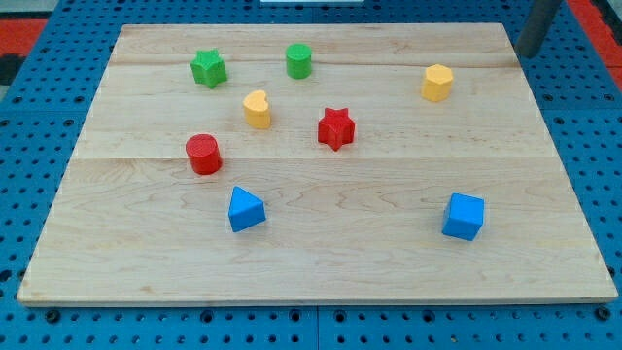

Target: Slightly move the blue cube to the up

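The pale wooden desk [321, 262] fills most of the view, and the dark rod stands at its top right corner, my tip [526, 54] just off the desk's edge; there is no pincer on this arm to be apart or together. The blue plastic cube [464, 216] sits near the view's bottom right, well below my tip and slightly to its left, so I judge the tip must travel down past the cube and come at it from beneath. The blue triangular block [245, 210] lies well apart, to the left.
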